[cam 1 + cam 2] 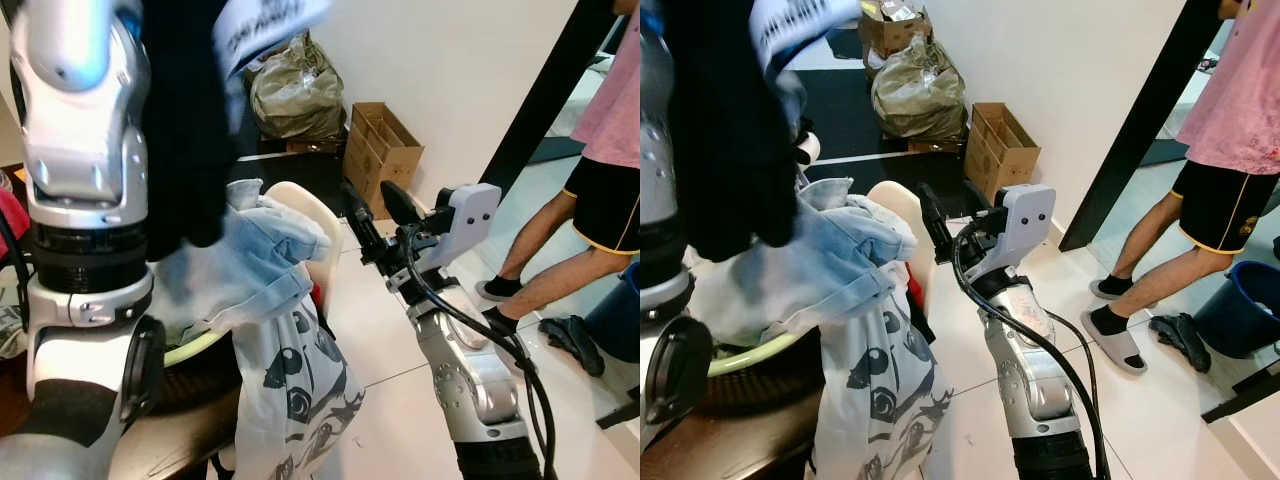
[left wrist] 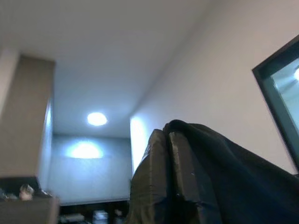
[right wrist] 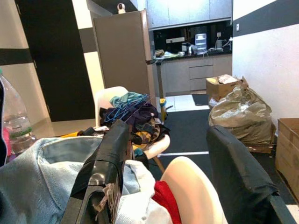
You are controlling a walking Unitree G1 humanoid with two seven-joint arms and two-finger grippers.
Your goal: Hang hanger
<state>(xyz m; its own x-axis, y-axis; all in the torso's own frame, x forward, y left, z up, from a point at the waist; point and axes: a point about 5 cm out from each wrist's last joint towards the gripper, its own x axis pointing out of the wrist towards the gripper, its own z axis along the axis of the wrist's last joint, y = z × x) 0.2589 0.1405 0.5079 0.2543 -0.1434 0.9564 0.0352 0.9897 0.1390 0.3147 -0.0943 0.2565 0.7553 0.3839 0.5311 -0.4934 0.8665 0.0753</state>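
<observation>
At twelve o'clock, my left hand (image 2: 170, 177) grips dark cloth (image 1: 185, 130); right hand (image 1: 375, 215) empty, fingers apart, so I'd lift steadily.

Bright indoor lamp light, head views sharp, left wrist view dim, blurry

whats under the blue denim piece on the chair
Under the blue denim garment hangs a white printed cloth, beside a bit of red fabric against the white chair back. A green basket rim peeks out below. The chair seat is covered.
</observation>
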